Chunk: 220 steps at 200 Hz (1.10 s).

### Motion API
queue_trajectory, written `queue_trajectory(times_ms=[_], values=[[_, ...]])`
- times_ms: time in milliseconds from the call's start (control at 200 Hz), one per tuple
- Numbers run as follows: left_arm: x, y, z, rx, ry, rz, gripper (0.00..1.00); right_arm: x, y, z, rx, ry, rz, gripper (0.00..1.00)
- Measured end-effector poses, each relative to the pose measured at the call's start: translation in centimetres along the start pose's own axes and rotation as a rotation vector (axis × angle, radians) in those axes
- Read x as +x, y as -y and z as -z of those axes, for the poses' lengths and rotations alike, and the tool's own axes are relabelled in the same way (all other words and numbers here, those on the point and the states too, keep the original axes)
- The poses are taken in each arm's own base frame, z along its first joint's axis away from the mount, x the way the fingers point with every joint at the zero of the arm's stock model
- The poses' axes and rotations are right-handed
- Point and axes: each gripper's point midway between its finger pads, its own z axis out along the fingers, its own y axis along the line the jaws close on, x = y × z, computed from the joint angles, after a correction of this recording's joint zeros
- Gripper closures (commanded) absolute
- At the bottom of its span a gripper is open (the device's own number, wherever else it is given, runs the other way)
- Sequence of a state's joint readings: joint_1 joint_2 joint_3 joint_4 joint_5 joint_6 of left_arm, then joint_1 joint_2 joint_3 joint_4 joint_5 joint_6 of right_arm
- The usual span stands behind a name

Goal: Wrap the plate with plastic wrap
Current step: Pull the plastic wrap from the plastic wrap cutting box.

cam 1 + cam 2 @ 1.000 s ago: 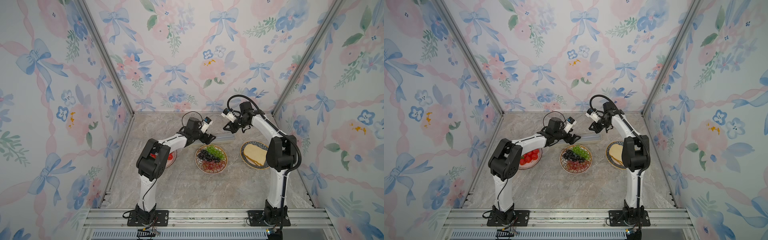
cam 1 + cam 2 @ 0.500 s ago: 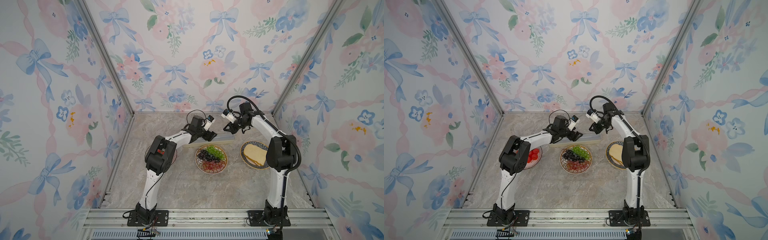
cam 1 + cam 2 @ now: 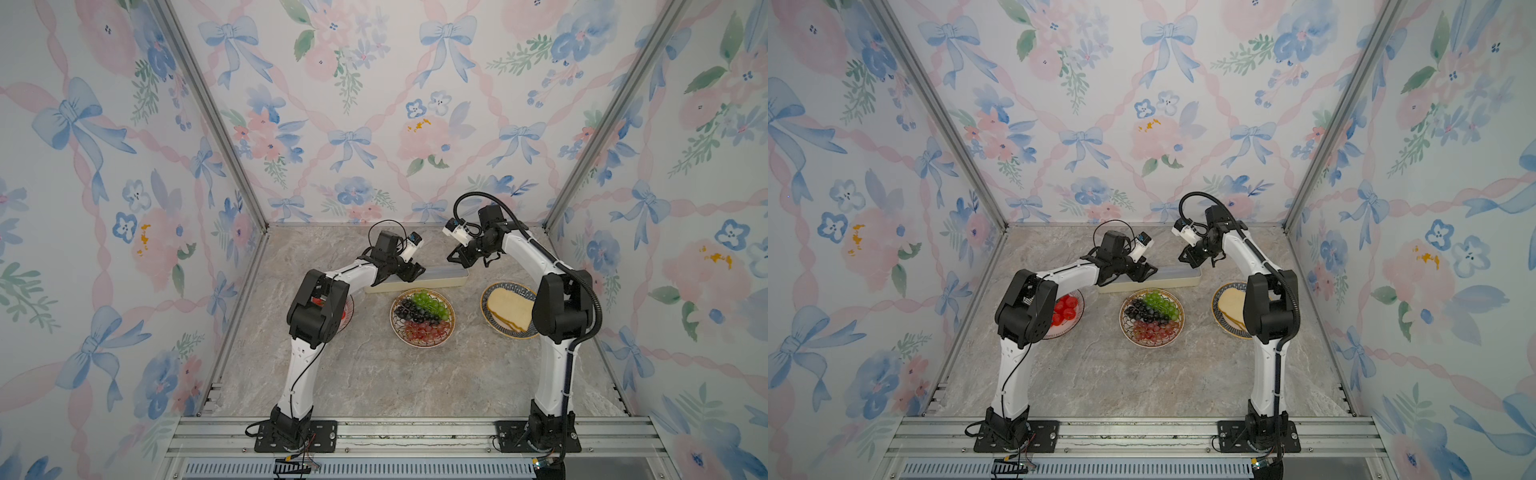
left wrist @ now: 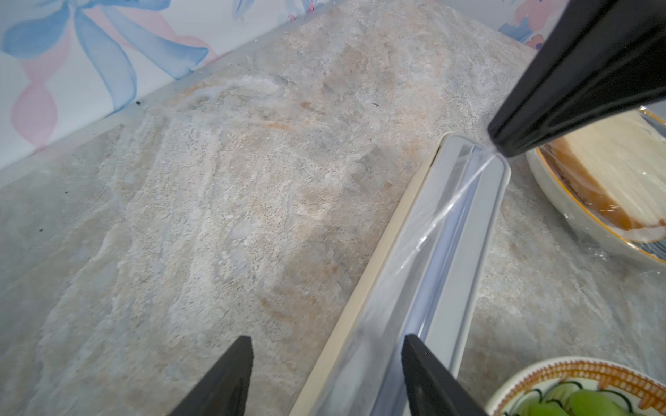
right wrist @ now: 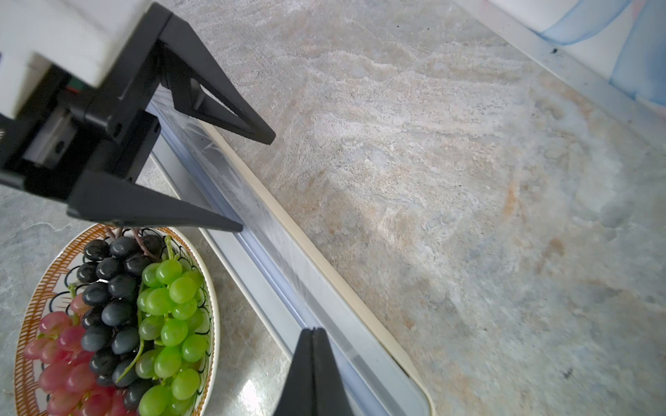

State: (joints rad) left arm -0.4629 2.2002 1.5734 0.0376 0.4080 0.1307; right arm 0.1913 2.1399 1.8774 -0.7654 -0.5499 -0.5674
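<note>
Right tool [image 5: 312, 331] pinches wrap [image 4: 457, 195] (box [image 4: 484, 223] end).

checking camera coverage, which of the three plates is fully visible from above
The middle grape plate; the left arm hides part of the red-fruit plate, the right arm the bread plate.

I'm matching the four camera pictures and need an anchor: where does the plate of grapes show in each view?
Top view: plate of grapes mid-table, just in front of the cream wrap box.
Top view: the same, mid-table before the box.
Left wrist: bottom right corner of the picture, only rim and green grapes showing.
Right wrist: lower left of the picture, cut by the frame's edge.
Shared landmark: the box, alongside the plate in all four.
</note>
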Motion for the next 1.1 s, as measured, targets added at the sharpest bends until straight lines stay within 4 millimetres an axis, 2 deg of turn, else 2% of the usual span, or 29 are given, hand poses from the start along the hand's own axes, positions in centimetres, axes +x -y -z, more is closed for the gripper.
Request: queue_trajectory(times_ms=[240,440,505,555,655,805,855,980,1100], values=[[0.3,-0.9,0.6,0.005,-0.002,0.017,0.4,-0.1,-0.2,-0.1,-0.003,-0.001,0.002,1.0],[0.3,-0.6,0.6,0.023,-0.001,0.005,0.29,-0.7,0.1,-0.1,0.01,0.021,-0.011,1.0],[0.4,-0.5,0.6,0.027,-0.006,0.001,0.25,-0.9,0.3,-0.1,0.017,0.031,-0.02,0.89],[0.6,-0.4,0.7,0.031,-0.015,0.0,0.22,-1.1,0.7,0.1,0.024,0.044,-0.031,0.68],[0.4,-0.2,1.0,0.039,-0.018,-0.001,0.18,-1.8,1.4,0.5,0.04,0.082,-0.038,0.4],[-1.7,-0.4,3.4,0.026,0.026,-0.019,0.13,-2.0,1.9,1.3,0.045,0.121,-0.033,0.12],[-2.8,-0.8,4.6,0.013,0.05,-0.027,0.12,-2.1,2.0,1.4,0.044,0.127,-0.017,0.07],[-4.9,-2.0,7.5,-0.022,0.103,-0.039,0.12,-2.1,1.9,1.5,0.025,0.128,0.011,0.03],[-5.0,-3.2,8.6,-0.048,0.116,-0.038,0.11,-2.6,2.5,0.6,0.001,0.128,0.034,0.02]])
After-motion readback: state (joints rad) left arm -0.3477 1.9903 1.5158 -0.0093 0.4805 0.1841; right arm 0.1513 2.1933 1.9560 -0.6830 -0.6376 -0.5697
